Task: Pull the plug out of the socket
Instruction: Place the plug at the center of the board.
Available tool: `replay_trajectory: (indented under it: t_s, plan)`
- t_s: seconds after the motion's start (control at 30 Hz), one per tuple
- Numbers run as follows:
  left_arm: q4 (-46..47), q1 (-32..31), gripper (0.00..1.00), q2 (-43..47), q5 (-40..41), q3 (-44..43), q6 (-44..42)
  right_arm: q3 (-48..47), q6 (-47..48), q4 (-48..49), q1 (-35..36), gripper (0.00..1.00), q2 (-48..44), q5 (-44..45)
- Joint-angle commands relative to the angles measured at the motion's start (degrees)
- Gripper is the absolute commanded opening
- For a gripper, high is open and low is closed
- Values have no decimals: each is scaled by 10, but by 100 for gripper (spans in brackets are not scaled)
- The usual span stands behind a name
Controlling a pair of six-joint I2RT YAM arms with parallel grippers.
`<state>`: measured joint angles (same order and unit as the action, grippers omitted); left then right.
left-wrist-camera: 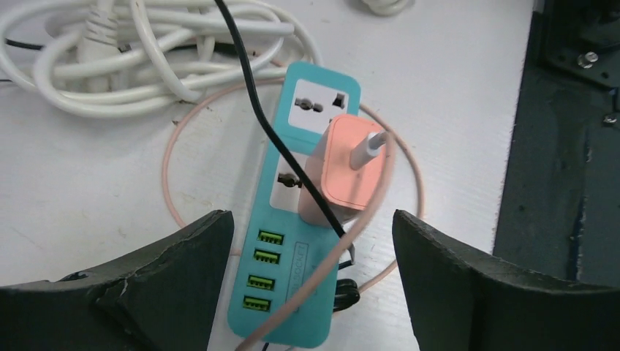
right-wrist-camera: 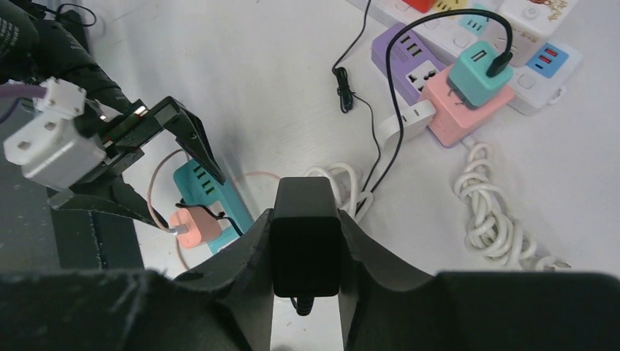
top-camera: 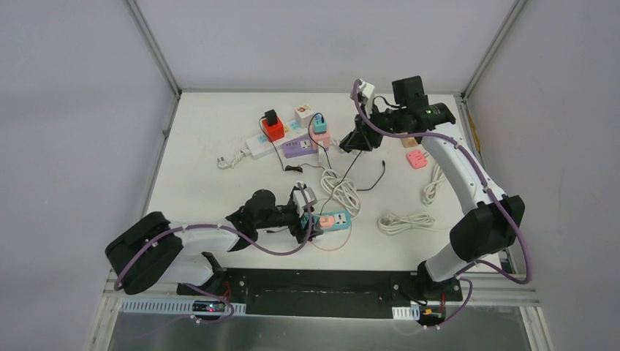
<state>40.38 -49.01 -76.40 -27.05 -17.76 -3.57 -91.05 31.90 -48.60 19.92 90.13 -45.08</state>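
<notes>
From where I stand, the left hand [left-wrist-camera: 311, 223] hovers low over the near middle of the white surface [top-camera: 205, 146]. Its two dark fingers [left-wrist-camera: 183, 270] are spread wide, one on each side of a teal power strip [left-wrist-camera: 322, 77], and they touch neither the strip nor anything on it. A pink plug [left-wrist-camera: 340, 179] sits in the strip's middle socket with a white connector pushed into its top. The socket above it is bare, and four green USB ports line the strip's near end. A thin pink lead [left-wrist-camera: 169, 157] loops around the strip on the surface, and a black cord [left-wrist-camera: 252, 95] lies across the strip's face, passing just beside the pink plug. A bundle of white cord [left-wrist-camera: 110, 66] lies past the far end of the strip.

The right hand [top-camera: 356, 139] is up off the surface toward the far side, well apart from the left one. Its fingers are closed narrowly on a black plug [right-wrist-camera: 306, 227], gripping it by its two flanks. The plug is in no socket. Below and beyond it, a purple strip [right-wrist-camera: 409, 58] carries a pink block [right-wrist-camera: 464, 113] topped by a teal cube [right-wrist-camera: 479, 73]. A white strip with a red adapter [top-camera: 273, 128] lies just beside them. Another coil of white cord [top-camera: 404, 221] rests near the right arm.
</notes>
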Motion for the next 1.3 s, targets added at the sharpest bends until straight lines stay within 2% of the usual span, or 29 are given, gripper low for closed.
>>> replay_trajectory:
  t_s: [0.0,0.23,0.43,0.67,0.83,1.03,1.27]
  plan:
    - [-81,4,81,102,5,-2,13,-35,-50,34,3,0,6,-75]
    - [-215,8,80,237,24,-6,0,-112,-142,67,10,0,10,-151]
    - [-219,11,77,264,34,6,-9,-195,-149,37,10,0,18,-155]
    - [-221,11,70,267,34,6,-16,-239,-148,15,10,0,10,-158]
    - [-227,12,68,280,44,7,-16,-273,-117,-25,7,0,4,-119]
    - [-251,11,70,319,76,6,-5,-318,-87,-55,-16,0,-4,-9]
    - [-300,12,79,371,141,-2,30,-362,-67,-70,-66,0,-14,37]
